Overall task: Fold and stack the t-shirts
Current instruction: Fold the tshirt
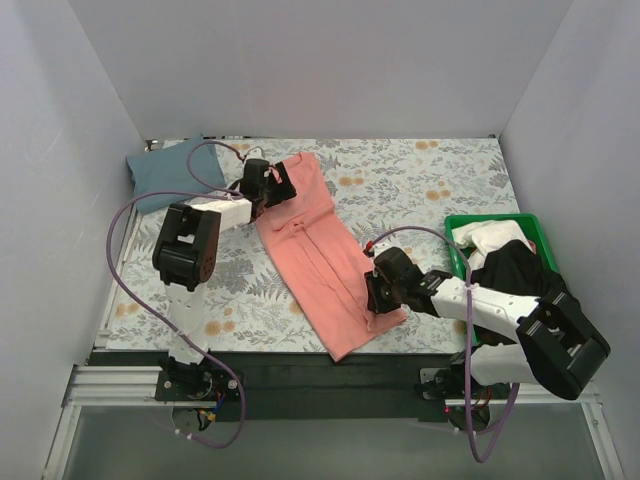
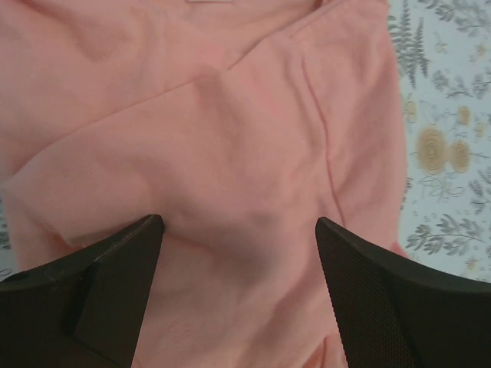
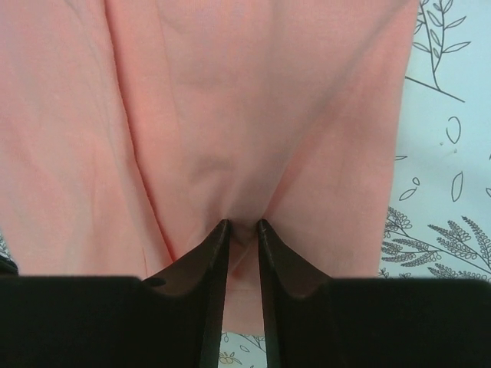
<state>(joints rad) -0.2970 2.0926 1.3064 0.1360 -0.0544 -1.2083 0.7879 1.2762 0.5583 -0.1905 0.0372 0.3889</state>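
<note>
Floral-print table: coral-pink t-shirt lies mid-table as narrow strip. Right claw pinching its near end; left claw spread above far end. Folded blue-grey t-shirt at far-left corner. Next, likely: left pinches, halve strip.

Table, covered by a grey floral-print cloth.
- Centre: coral-pink t-shirt, folded to a long strip, lying diagonally from far left to the near edge.
- Far left corner: blue-grey t-shirt, folded.
- Right side: green bin, holding white and black garments.
</note>
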